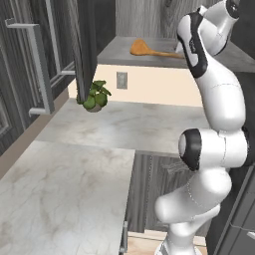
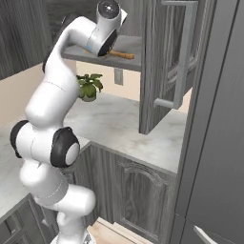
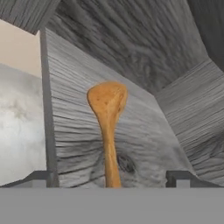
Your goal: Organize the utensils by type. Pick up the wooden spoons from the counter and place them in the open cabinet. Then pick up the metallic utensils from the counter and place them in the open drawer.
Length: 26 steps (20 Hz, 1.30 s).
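The jaws stand wide open, their two dark tips low at either side of the hand view, and between them runs the handle of a wooden spoon [image 3: 107, 127] that lies flat on the grey shelf [image 3: 144, 131] of the cabinet [image 1: 84, 45]; nothing is gripped, so this spoon looks placed. The main risk is in backing out: the handle sits between the tips, and a sideways or tilted pull could catch it and drag the spoon toward the shelf's front edge, from where it would fall to the counter [image 1: 69, 194] below. A second risk is the arm's upper links brushing the open cabinet door [image 2: 171, 57] as they swing away. I cannot tell from the hand view whether the handle end overhangs the edge, since the tips hide it. The spoon is orange-brown, with an oval bowl pointing deeper into the cabinet and a thin, straight handle. Farther back, a small potted plant [image 1: 94, 97] sits on the counter against the wall.
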Available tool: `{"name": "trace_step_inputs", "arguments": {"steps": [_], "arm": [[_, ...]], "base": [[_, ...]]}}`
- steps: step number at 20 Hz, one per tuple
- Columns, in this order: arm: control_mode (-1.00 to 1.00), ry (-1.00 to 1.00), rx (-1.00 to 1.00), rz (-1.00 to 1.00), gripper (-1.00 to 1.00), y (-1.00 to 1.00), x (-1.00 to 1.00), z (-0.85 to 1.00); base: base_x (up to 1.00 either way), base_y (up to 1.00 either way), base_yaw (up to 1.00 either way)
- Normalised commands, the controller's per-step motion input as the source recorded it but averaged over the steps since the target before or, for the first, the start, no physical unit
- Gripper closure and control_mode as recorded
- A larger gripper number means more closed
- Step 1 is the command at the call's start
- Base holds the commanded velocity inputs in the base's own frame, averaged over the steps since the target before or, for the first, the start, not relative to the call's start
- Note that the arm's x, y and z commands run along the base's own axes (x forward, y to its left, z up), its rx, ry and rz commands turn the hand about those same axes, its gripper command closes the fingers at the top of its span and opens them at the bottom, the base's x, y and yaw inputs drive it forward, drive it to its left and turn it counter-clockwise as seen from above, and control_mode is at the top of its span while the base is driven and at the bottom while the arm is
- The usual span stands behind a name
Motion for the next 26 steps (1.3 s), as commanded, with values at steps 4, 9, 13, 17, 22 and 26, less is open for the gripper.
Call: {"name": "trace_step_inputs", "arguments": {"steps": [4, 9, 13, 17, 22, 26], "arm": [[-1.00, -0.14, 0.00, -0.20, -1.00, 0.21, -0.93, -0.15], [-1.00, 0.00, 0.02, -0.34, -1.00, 0.30, -0.91, -0.36], [-1.00, 0.04, 0.15, -0.34, -1.00, 0.14, -0.86, -0.24], [-1.00, 0.12, 0.22, -0.37, -1.00, 0.10, -0.82, -0.16], [-1.00, 0.07, 0.25, -0.34, -1.00, 0.02, -0.81, -0.41], [-1.00, 0.24, 0.28, -0.21, -1.00, 0.00, -0.57, -0.46]], "base": [[0.00, 0.00, 0.00], [0.00, 0.00, 0.00], [0.00, 0.00, 0.00], [0.00, 0.00, 0.00], [0.00, 0.00, 0.00], [0.00, 0.00, 0.00]]}}
